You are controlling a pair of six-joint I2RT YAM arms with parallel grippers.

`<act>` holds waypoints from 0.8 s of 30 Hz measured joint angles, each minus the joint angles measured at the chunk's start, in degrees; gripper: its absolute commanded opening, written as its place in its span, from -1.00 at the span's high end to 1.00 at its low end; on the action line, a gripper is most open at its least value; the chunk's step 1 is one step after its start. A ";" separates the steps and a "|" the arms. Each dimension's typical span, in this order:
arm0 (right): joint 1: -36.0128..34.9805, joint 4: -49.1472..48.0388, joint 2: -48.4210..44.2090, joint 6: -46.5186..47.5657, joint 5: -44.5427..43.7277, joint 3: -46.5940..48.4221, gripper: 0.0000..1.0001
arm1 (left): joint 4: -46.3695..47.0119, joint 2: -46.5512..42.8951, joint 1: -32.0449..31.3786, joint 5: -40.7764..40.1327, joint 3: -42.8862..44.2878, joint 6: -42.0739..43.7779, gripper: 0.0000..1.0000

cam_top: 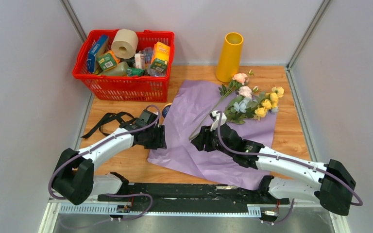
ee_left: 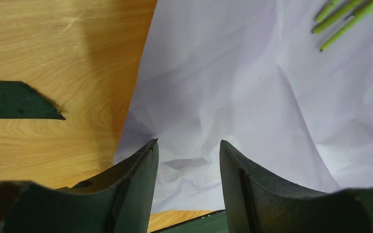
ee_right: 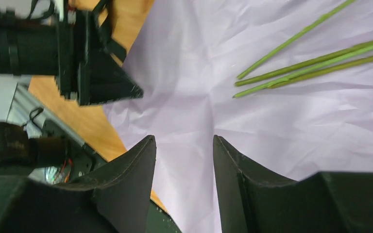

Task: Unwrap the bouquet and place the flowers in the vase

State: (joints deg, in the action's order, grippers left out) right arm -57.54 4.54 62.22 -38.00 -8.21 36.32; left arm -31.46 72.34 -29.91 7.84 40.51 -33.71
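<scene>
Lilac-pink crumpled wrapping paper [cam_top: 189, 111] lies spread open on the wooden table [cam_top: 301, 131]. The green-stemmed pink, yellow and pale blue artificial flowers [cam_top: 255, 103] rest loose on it, near the tall yellow-orange cylindrical vase [cam_top: 229, 56], which has nothing standing in it. Unwrapping looks done (black ribbon [cam_top: 108, 119] off, lying aside); loading the vase remains. I count one vase, one sheet and about four stems [ee_right: 311, 65]. Both the left gripper [ee_left: 188, 143] and the right gripper [ee_right: 183, 138] have their jaws apart over the paper, gripping nothing.

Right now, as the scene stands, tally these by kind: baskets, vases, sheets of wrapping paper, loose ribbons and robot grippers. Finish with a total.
Red plastic mesh basket: 1
Tall yellow-orange cylindrical vase: 1
Lilac paper sheet, spread flat: 1
Black ribbon: 1
Grippers: 2, the left gripper and the right gripper
Total: 6
</scene>
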 measured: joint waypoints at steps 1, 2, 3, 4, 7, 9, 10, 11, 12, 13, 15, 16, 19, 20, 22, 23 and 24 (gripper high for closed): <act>0.44 0.61 -0.35 -0.72 -1.31 -0.02 0.00 | -0.02 0.00 0.00 -0.79 -0.33 -0.37 -0.15; 0.92 1.01 -0.90 -1.38 -2.58 -0.02 0.00 | -0.07 0.00 0.00 -1.51 -0.57 -0.70 -0.15; 1.46 1.27 -1.49 -1.95 -3.74 0.00 0.00 | -0.04 0.00 0.00 -2.10 -0.72 -0.85 -0.15; 2.05 1.51 -2.01 -2.49 -4.76 0.00 0.00 | -0.07 0.00 0.00 -2.62 -0.81 -0.98 -0.15; 4.68 2.47 -2.56 -4.20 -7.04 0.28 0.01 | -0.04 -0.35 0.00 -4.00 -0.83 -1.20 -0.17; 7.58 3.15 -2.14 -5.49 -7.98 0.70 0.01 | 0.02 -1.46 0.00 -4.09 -0.83 -1.03 -0.21; 9.22 3.43 -1.79 -6.03 -8.41 0.98 0.00 | 0.24 -2.82 0.00 -3.89 -0.83 -0.74 -0.23; 10.64 3.63 -1.40 -6.60 -8.81 1.29 0.00 | 0.44 -4.17 0.00 -3.65 -0.79 -0.35 -0.28; 12.00 3.85 -0.96 -7.06 -9.27 1.64 -0.02 | 0.59 -6.19 0.00 -3.23 -0.59 0.28 -0.33; 13.22 4.00 -0.48 -7.45 -9.75 2.01 -0.03 | 0.59 -7.76 0.00 -2.78 -0.22 1.03 -0.36; 15.13 4.52 0.42 -7.89 -10.49 2.82 -0.04 | 0.59 -10.93 0.00 -1.70 1.38 2.51 -0.43; 16.06 4.72 1.01 -8.04 -10.82 3.39 -0.04 | 0.61 -12.37 0.00 -1.11 2.62 3.50 -0.43; 18.91 4.70 3.61 -8.44 -11.43 5.57 -0.07 | 0.55 -15.76 0.00 0.20 7.06 6.25 -0.43; 20.13 4.72 5.05 -8.72 -11.43 6.60 -0.08 | 0.52 -16.61 0.00 0.48 8.39 7.26 -0.44; 22.23 4.68 8.09 -9.38 -11.30 8.46 -0.05 | 0.52 -18.03 0.00 0.61 10.12 8.98 -0.44; 23.32 4.63 10.10 -9.79 -11.28 9.62 -0.04 | 0.55 -18.91 0.00 0.52 10.49 9.97 -0.44; 24.26 4.66 12.07 -10.23 -11.30 10.64 -0.04 | 0.55 -19.76 0.00 0.37 10.47 10.60 -0.44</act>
State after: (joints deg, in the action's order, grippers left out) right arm -33.28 9.19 74.28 -48.23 -19.51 46.96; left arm -30.92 52.58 -29.91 8.21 50.98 -23.11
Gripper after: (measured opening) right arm 0.530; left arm 0.718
